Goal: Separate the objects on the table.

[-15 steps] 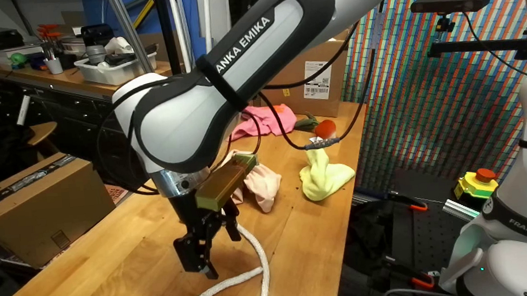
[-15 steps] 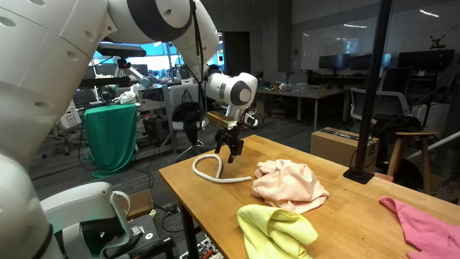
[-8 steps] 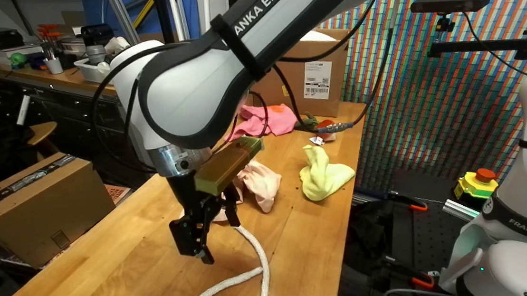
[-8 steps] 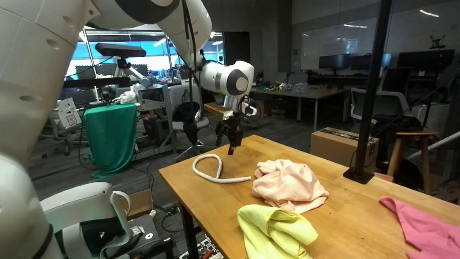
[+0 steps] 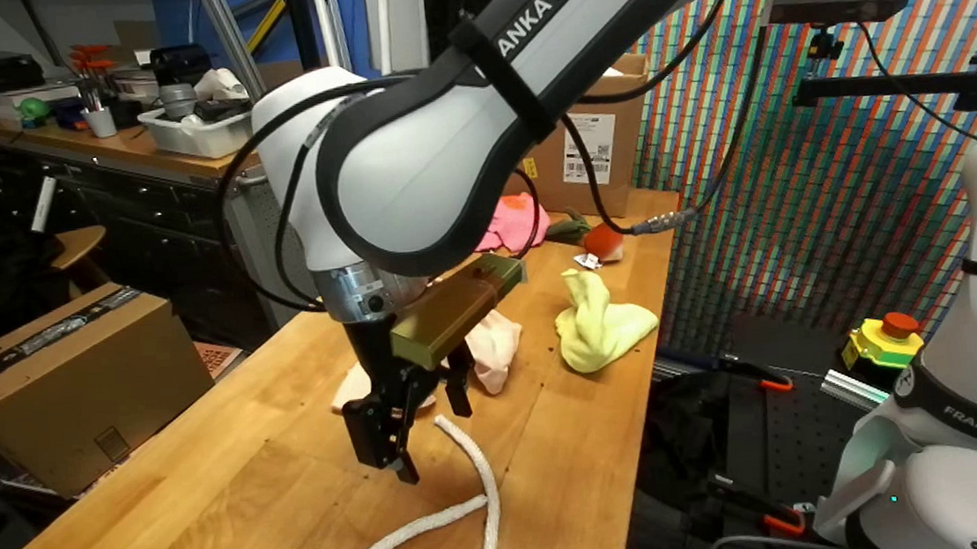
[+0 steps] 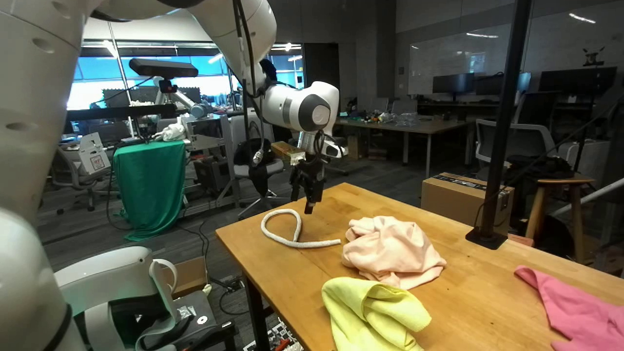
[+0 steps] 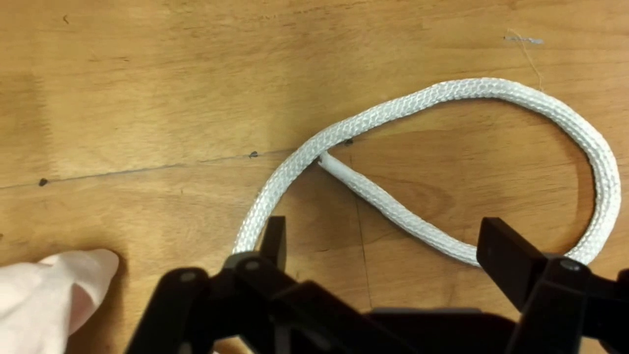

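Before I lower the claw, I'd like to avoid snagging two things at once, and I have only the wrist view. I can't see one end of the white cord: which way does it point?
Observer: In both exterior views, that end of the white cord points toward the pale peach cloth.
Operator: Any other cloth outside my picture?
Observer: Yes, a yellow-green cloth lies on the table, shown in both exterior views.
Operator: Is that the last one?
Observer: No, there is a pink cloth too, farther from the white cord than the other two cloths.
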Robot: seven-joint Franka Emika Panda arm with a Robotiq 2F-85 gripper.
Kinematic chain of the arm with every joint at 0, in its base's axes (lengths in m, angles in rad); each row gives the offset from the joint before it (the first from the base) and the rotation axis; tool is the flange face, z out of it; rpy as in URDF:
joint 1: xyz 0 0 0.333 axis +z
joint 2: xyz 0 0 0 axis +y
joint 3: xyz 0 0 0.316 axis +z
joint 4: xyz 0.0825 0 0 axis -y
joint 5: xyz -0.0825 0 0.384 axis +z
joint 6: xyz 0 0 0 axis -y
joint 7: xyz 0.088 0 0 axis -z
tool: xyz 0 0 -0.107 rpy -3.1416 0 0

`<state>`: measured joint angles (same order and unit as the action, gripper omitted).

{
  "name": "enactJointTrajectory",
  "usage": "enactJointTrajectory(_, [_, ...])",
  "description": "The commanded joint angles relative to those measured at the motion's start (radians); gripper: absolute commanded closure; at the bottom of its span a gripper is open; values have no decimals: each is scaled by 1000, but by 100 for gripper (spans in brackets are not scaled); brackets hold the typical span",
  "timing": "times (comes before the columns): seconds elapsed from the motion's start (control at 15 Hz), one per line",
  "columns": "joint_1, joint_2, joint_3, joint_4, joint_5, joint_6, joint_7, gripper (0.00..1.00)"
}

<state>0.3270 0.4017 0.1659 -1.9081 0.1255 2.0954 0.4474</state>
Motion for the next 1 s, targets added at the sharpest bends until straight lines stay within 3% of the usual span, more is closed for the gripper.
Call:
enactJointTrajectory(0.0, [11,-63,-9,-107,8,112,94,0])
enactJointTrajectory(0.47, [32,-88,-44,-232,-82,319,239,0])
enactJointTrajectory(0.93, [26,-131,-61,-310,-161,376,338,0])
